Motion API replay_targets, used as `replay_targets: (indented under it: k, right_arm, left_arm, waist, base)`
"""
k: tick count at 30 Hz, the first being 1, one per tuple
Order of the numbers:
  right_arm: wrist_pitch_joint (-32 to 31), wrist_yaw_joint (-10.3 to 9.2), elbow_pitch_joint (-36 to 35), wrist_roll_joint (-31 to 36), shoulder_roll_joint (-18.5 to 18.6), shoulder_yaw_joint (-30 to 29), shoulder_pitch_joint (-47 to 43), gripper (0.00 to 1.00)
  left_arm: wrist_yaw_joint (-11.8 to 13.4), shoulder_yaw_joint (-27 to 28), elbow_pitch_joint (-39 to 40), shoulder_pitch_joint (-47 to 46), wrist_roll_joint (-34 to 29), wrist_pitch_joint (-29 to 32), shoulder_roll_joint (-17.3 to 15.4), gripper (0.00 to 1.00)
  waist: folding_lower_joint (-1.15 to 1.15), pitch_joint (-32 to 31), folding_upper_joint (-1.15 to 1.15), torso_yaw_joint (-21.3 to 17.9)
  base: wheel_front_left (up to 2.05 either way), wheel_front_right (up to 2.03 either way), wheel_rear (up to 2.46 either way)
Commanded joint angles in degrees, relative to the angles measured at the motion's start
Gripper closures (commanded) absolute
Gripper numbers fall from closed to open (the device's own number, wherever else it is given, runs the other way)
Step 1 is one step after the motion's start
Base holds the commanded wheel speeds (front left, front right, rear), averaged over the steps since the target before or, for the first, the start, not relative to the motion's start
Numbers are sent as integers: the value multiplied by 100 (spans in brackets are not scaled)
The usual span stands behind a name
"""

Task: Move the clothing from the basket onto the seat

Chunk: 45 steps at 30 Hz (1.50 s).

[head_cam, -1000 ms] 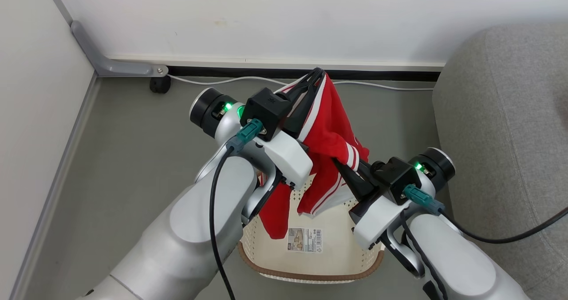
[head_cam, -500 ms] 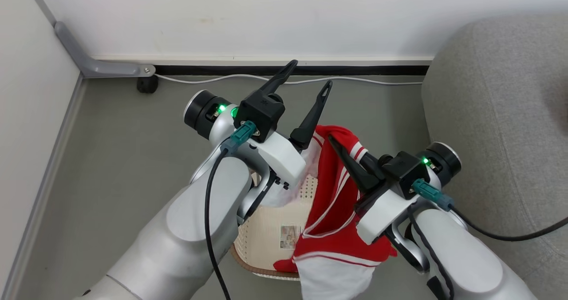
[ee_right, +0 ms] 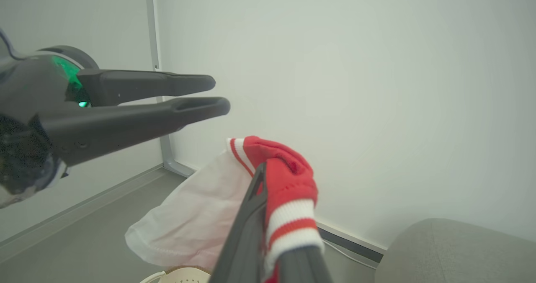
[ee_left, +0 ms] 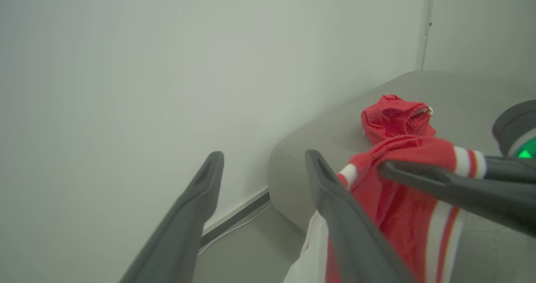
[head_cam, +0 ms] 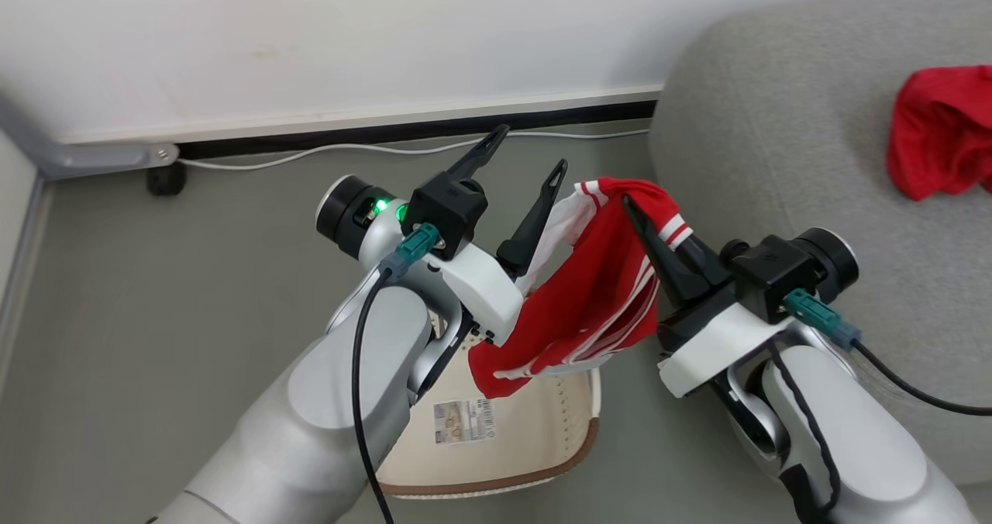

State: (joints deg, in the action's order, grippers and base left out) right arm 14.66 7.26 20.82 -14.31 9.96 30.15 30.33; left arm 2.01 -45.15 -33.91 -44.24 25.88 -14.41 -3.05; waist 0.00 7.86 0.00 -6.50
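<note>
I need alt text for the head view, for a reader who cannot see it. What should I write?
The right pincer, shut, holds a red-and-white jersey above the white basket, beside the open left pincer. A second red garment lies on the grey sofa at the right.

The grey floor (head_cam: 155, 291) carried the laundry basket (head_cam: 570, 419) and a white cable (head_cam: 349, 152); a crumpled red garment (head_cam: 938, 132) lay on the sofa (head_cam: 775, 160).

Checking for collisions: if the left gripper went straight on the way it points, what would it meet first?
Most likely the white wall: the open left gripper aims at it, with the seat and the jersey off to its side. Depth is unclear.
</note>
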Motion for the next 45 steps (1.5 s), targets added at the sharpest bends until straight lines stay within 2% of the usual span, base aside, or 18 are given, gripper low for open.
replay_targets:
  k: [1,12,27,36,45]
  right_arm:
    - [34,23,-221,-77,22,-32,-93,100]
    - [34,23,-708,-184,154,-439,-266,100]
    - [34,23,-1122,-265,350,-953,-458,100]
    - [34,23,-1441,-207,512,-1545,-748,100]
    - [34,23,-1834,-219,659,-2077,-915,100]
  left_arm:
    - [-54,195,82,-43,52,-52,-97,0]
    - [-149,471,245,344,-78,-58,-73,0]
    - [-472,901,492,1001,-388,-58,-41,0]
    - [-712,862,499,1098,-473,-59,8,0]
    - [-760,668,564,1071,-400,-59,16,0]
  waist:
    - [0,-27,0,-264]
    - [0,-103,0,-1165]
    - [0,-265,0,-2321]
    - [0,-168,0,-2446]
    - [0,30,0,-2492]
  base:
    - [0,0,0]
    - [0,0,0]
    - [0,0,0]
    - [0,0,0]
    - [0,0,0]
